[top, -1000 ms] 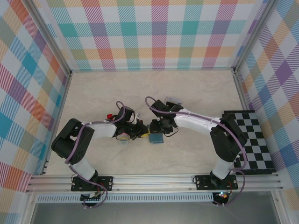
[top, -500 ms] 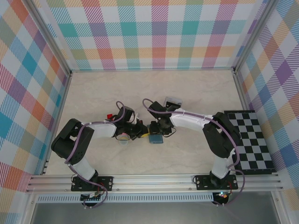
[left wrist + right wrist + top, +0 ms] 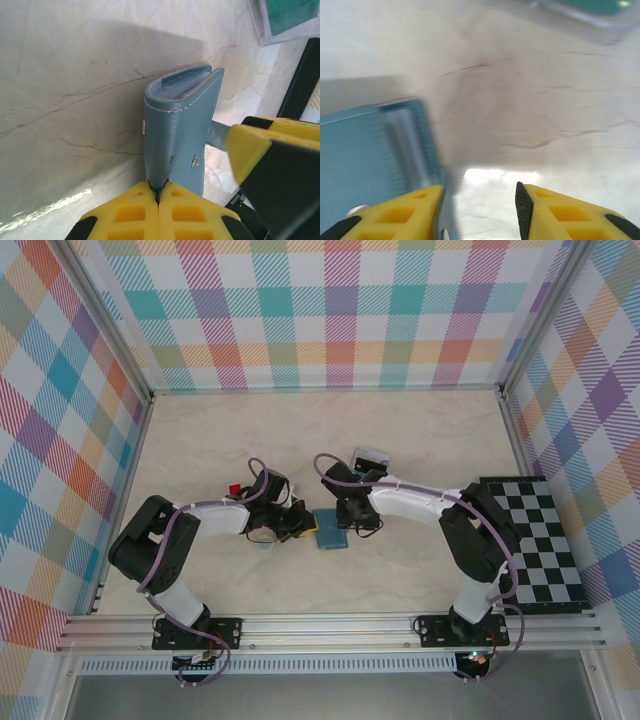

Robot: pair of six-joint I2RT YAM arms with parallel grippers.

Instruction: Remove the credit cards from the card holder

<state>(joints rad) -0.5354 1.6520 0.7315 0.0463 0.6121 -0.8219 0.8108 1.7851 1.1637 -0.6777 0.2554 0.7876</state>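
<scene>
The card holder [image 3: 182, 130] is a teal-blue folding wallet lying flat, its fold toward the left. My left gripper [image 3: 159, 192] is shut on its lower edge. From above, the card holder [image 3: 330, 530] lies between my left gripper [image 3: 306, 526] and my right gripper [image 3: 347, 519]. The right gripper [image 3: 479, 212] is open, and its left finger sits beside the card holder [image 3: 365, 155] with only table between the fingers. A teal credit card [image 3: 287, 14] lies in a clear sleeve behind the arms, blurred in the right wrist view. The credit cards [image 3: 371, 455] rest on the table there.
A black-and-white checkered board [image 3: 535, 540] covers the table's right side. A small red object [image 3: 234, 490] lies behind the left arm. Plaid walls close in the table on three sides. The marble tabletop [image 3: 420, 430] stretches open toward the back.
The right gripper has shifted a little to the right, off the card holder, and more of the wallet now shows from above. The left gripper keeps its hold.
</scene>
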